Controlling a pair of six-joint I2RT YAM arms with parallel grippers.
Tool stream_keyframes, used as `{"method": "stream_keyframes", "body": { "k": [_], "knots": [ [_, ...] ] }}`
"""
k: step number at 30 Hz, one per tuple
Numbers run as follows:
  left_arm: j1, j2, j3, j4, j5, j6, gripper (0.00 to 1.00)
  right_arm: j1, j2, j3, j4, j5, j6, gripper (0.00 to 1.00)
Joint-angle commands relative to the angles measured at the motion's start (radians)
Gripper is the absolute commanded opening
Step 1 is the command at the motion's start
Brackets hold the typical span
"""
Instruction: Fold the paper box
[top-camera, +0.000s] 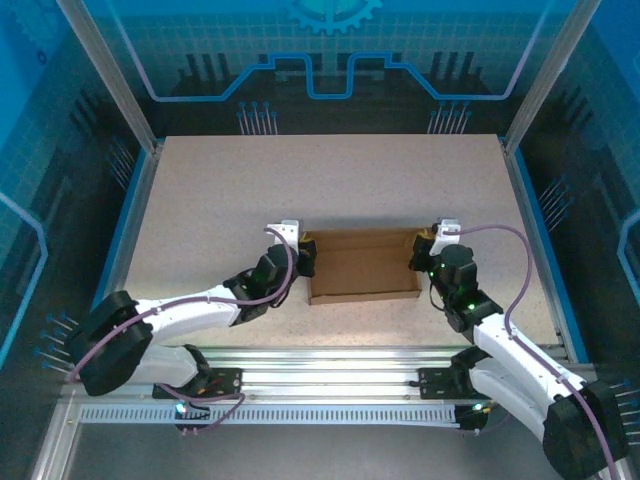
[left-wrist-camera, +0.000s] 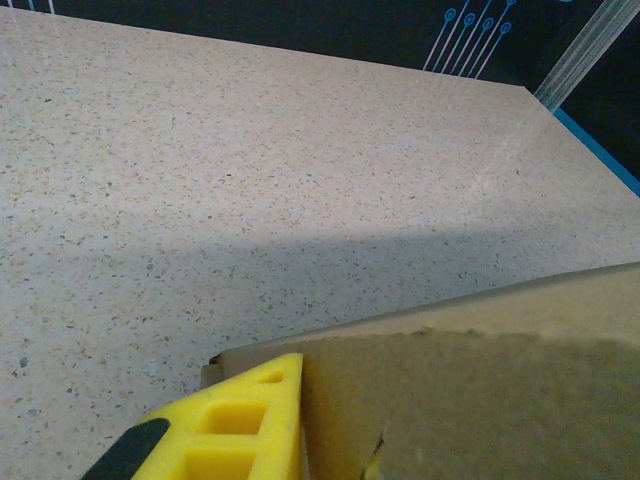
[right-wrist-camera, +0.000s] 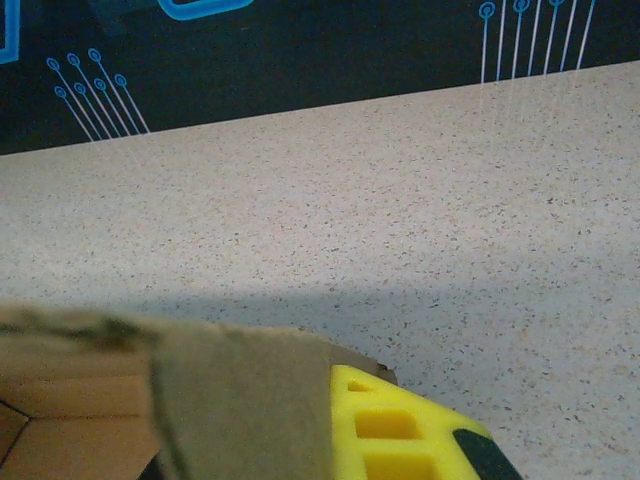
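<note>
One paper box (top-camera: 363, 265), two grippers, one per end.
Box on speckled beige table (top-camera: 330, 180), near front; right gripper (top-camera: 425, 250) pinched on its right wall; left gripper (top-camera: 300, 255) against left wall, gap impossible to tell; blue-lit enclosure (top-camera: 330, 60).

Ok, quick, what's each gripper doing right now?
Left gripper: by the paper box, at its left end wall, gap impossible to tell.
Right gripper: closed on the paper box, at its right end wall.

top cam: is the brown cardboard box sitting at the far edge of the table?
No, the brown cardboard box lies on the near half of the speckled tabletop, with a wide stretch of bare surface beyond it.
</note>
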Motion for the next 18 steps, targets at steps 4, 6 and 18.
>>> {"method": "stream_keyframes", "body": {
  "k": [4,6,18],
  "knots": [
    [-0.041,0.020,-0.032,0.023,0.061,-0.078,0.17,0.044,-0.021,-0.020,-0.080,-0.101,0.101,0.05],
    [-0.042,0.013,-0.035,0.033,0.064,-0.090,0.17,0.046,-0.029,-0.012,-0.091,-0.118,0.105,0.05],
    [-0.055,-0.012,-0.070,0.065,0.048,-0.179,0.18,0.050,-0.052,-0.032,-0.148,-0.073,0.097,0.06]
  ]
}}
